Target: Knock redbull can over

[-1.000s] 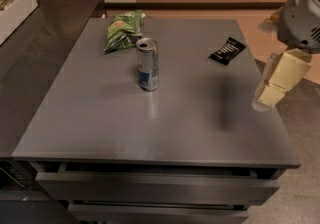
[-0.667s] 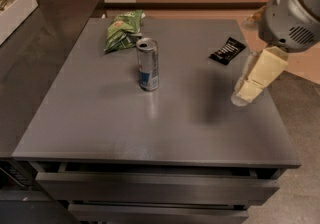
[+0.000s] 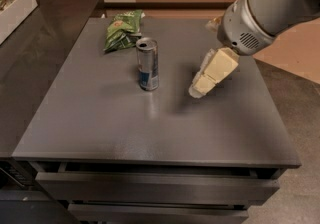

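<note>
The redbull can stands upright near the middle of the grey table, silver with a blue lower band and an open pull-tab top. My gripper hangs over the table to the right of the can, about a can's height away from it, its cream fingers pointing down and left. It holds nothing that shows. The arm comes in from the upper right.
A green snack bag lies behind the can at the table's back left. The arm hides the small black wrapper. A dark counter adjoins the table's left side, with a white box on it. Drawers sit below the front edge.
My gripper has moved left from the table's right edge toward the can. The can has not moved. The black wrapper is now covered by the arm.
</note>
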Controlling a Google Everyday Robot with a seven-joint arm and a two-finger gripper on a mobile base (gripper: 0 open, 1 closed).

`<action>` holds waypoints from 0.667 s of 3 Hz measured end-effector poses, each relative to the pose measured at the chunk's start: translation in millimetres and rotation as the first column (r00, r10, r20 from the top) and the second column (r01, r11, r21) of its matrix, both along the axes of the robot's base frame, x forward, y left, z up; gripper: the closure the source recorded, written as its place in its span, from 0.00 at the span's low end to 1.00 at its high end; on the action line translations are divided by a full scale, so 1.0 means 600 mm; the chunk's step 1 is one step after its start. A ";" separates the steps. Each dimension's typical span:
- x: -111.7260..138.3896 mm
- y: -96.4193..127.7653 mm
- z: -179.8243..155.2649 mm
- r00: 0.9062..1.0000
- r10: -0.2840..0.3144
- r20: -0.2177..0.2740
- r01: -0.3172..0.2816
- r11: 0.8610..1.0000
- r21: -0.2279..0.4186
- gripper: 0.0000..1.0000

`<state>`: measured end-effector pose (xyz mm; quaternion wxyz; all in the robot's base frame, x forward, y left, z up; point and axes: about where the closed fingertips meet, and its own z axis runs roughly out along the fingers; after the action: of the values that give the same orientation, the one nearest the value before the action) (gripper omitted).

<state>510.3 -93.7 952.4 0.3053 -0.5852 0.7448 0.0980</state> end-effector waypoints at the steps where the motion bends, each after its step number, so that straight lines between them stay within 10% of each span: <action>1: 0.037 0.046 -0.012 1.000 0.017 0.010 -0.017 0.998 0.068 0.00; 2: 0.071 0.087 -0.021 0.999 0.034 0.012 -0.035 0.992 0.119 0.00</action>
<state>553.2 -41.5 939.6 0.3418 -0.5792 0.7258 0.1446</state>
